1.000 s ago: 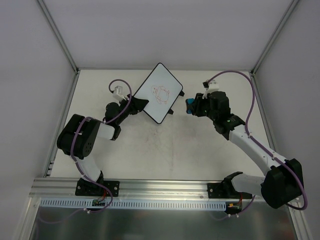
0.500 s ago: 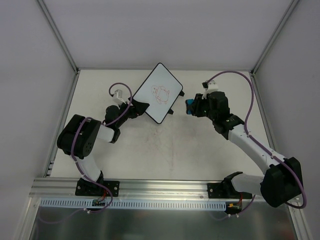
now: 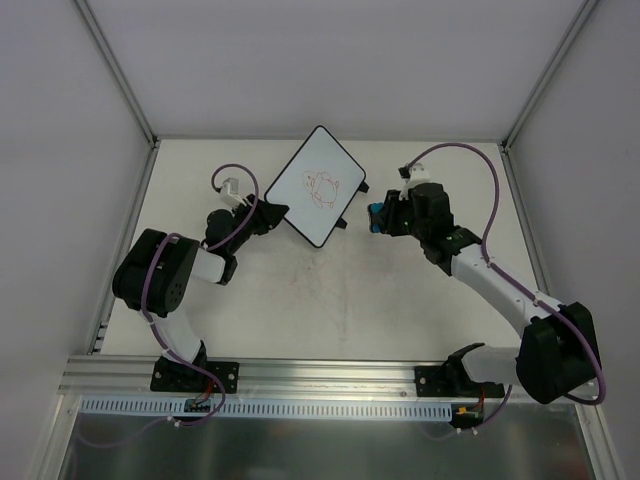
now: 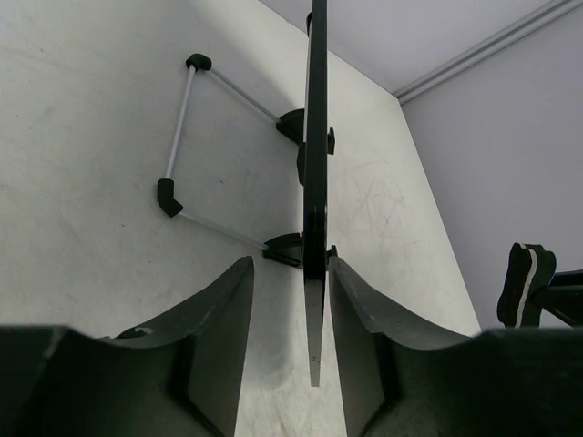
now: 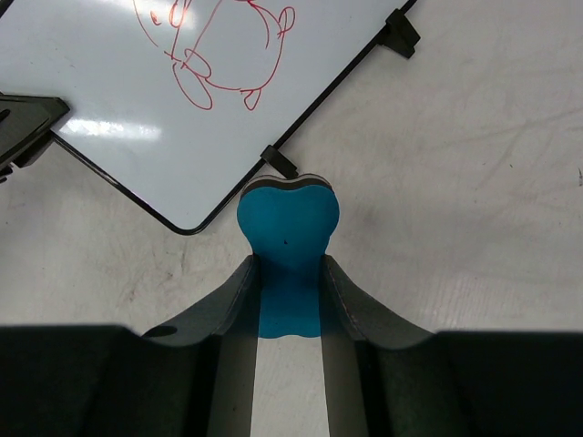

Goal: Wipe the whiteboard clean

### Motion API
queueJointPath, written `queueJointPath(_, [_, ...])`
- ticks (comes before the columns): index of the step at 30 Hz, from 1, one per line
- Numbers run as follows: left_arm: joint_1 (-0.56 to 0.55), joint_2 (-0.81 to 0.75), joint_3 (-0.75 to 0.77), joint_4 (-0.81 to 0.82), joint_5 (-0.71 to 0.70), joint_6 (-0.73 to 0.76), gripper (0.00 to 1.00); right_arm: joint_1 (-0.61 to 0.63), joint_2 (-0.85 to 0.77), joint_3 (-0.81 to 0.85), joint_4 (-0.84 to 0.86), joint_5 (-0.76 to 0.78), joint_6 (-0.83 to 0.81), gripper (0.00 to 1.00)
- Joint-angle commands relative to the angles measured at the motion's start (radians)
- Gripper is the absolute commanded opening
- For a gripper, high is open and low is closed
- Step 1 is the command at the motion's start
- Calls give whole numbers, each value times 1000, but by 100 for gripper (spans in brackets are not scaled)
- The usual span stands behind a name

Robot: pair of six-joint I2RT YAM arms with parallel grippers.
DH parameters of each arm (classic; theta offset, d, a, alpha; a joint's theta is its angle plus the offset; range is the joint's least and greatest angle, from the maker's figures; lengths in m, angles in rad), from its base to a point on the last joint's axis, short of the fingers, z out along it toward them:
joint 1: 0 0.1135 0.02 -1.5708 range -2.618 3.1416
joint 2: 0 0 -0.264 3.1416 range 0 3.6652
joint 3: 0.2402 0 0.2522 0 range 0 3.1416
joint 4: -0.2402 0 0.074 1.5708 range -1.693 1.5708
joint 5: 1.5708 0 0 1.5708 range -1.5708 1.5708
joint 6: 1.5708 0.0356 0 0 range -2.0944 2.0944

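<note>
Left gripper (image 4: pixel 289 269): jaws apart, astride the whiteboard (image 3: pixel 316 185) rim, far-centre on the table (image 3: pixel 330 300). Right gripper (image 5: pixel 287 264): clamped on the eraser (image 5: pixel 288 223). Whiteboard likely light, stiff, slick; pinch at the rim.

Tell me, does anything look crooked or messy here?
The whiteboard sits crooked, turned cornerwise on the table, and a red doodle is not yet wiped off it. The table also has faint gray scuffs.

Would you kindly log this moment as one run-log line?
left gripper: open, astride whiteboard edge | right gripper: shut on blue eraser, near board corner | red doodle: unerased
</note>
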Motion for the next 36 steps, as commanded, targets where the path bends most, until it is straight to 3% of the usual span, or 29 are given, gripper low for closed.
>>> queueJointPath(1, [5,-1,27,421,25,1,37,-5,6,42,44,-17,3,0])
queueJointPath(2, [6,1,29,421,27,-3,30,-5,7,42,44,-17,1,0])
queueJointPath(6, [6,10,35,421,40,-12,18,-5,9,40,46,-11,-2,0])
queueJointPath(15, [0,7,15,421,47,-32,8,-4,23,48,46,-14,-2,0])
queueJointPath(18, [-3,2,12,421,51,-40,0,-5,30,52,46,-17,1,0])
queueJointPath(26, [-9,4,13,421,62,-48,0,7,72,97,32,-13,6,0])
queueJointPath(36, [-9,13,13,421,74,-40,0,22,308,457,-92,-111,24,0])
